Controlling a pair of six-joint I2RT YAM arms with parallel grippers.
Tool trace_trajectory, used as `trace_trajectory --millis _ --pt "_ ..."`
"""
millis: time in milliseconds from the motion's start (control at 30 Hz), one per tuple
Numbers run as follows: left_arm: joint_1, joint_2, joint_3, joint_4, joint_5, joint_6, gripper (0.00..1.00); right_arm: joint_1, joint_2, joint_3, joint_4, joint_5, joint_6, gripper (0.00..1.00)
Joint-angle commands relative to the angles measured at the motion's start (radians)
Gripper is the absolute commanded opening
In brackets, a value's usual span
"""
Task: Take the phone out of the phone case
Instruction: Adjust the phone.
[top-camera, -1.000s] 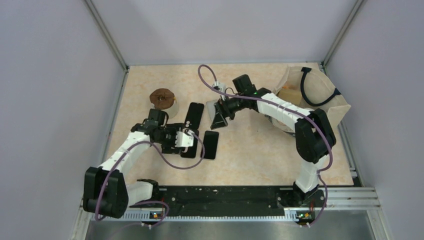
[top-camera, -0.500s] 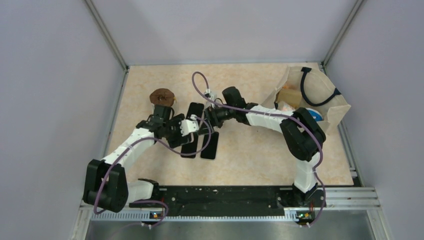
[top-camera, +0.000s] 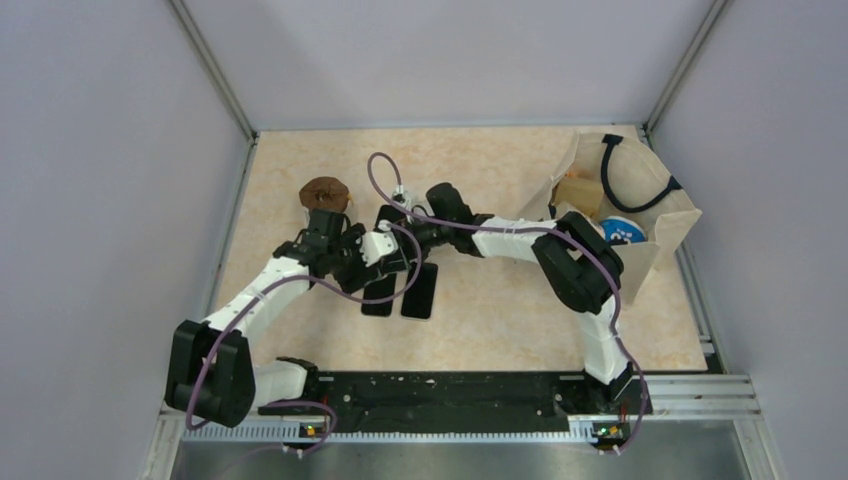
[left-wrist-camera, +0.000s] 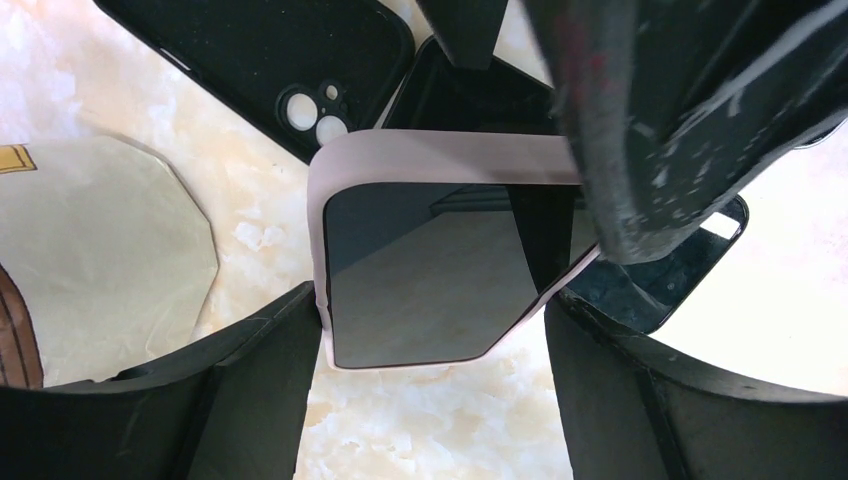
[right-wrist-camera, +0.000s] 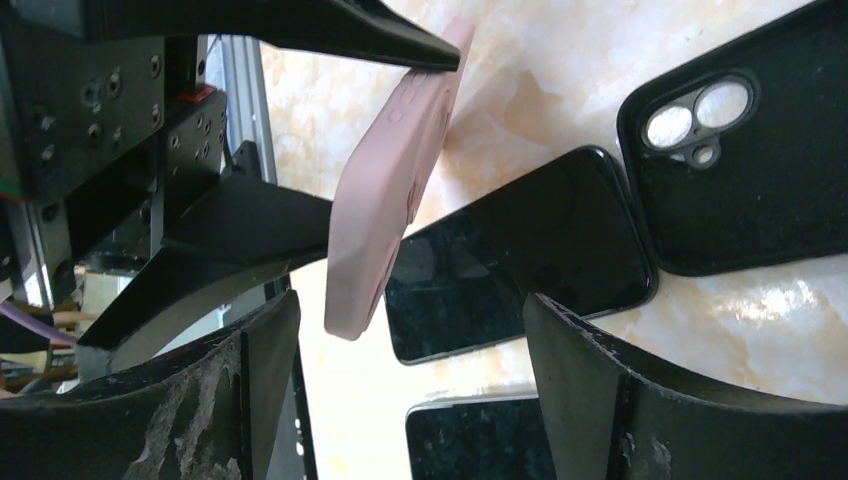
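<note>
My left gripper (top-camera: 383, 252) is shut on a phone in a pink case (left-wrist-camera: 430, 270) and holds it by its long edges above the table, screen toward the left wrist camera. The pink case shows edge-on in the right wrist view (right-wrist-camera: 385, 215). My right gripper (top-camera: 408, 236) is open and reaches in from the right. Its fingers (right-wrist-camera: 590, 390) straddle the end of the cased phone, and I cannot tell whether they touch it. One right finger (left-wrist-camera: 650, 120) hangs over the phone's upper right corner in the left wrist view.
An empty black case (top-camera: 390, 222) with camera cut-outs lies beyond the grippers. Two black phones (top-camera: 420, 290) lie screen-up below them, the other (top-camera: 377, 297) to its left. A brown round object on a beige base (top-camera: 325, 196) stands to the left. A cloth bag (top-camera: 640, 205) stands at the far right.
My right gripper has moved a little left and down, closer to the left gripper. My left gripper has kept the pink-cased phone at about the same height.
</note>
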Motion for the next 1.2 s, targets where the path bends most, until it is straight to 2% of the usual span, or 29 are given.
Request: trace_trajectory --millis 0,233,467,533,633,700,733,833,1033,1167 --pt "-0.013 -0.043 0.009 0.066 -0.019 -0.043 0.00 0.029 0.024 0.075 0.054 0.015 0.016 0.81" --pt "-0.024 -0.065 0.002 0.063 -0.040 -0.066 0.00 0.057 0.056 0.128 0.031 0.033 0.007 0.73" --pt "-0.036 -0.071 0.001 0.058 -0.049 -0.091 0.00 0.078 0.078 0.144 0.009 0.055 -0.006 0.55" --pt "-0.038 -0.074 0.000 0.058 -0.050 -0.098 0.00 0.078 0.077 0.148 0.003 0.058 -0.014 0.46" --pt "-0.040 -0.077 -0.003 0.055 -0.058 -0.102 0.00 0.078 0.066 0.146 -0.011 0.063 -0.032 0.24" --pt "-0.040 -0.077 -0.003 0.052 -0.061 -0.100 0.00 0.077 0.054 0.143 -0.016 0.065 -0.044 0.05" --pt "-0.040 -0.079 -0.003 0.048 -0.063 -0.099 0.00 0.077 0.048 0.143 -0.020 0.065 -0.053 0.00" --pt "-0.040 -0.078 0.006 0.019 -0.073 -0.092 0.00 0.078 0.030 0.141 -0.039 0.072 -0.085 0.00" --pt "-0.036 -0.102 0.069 -0.155 -0.066 -0.045 0.00 0.075 -0.002 0.138 -0.070 0.070 -0.126 0.00" --pt "-0.017 -0.154 0.139 -0.317 0.013 0.020 0.15 0.060 -0.027 0.137 -0.081 0.050 -0.137 0.00"
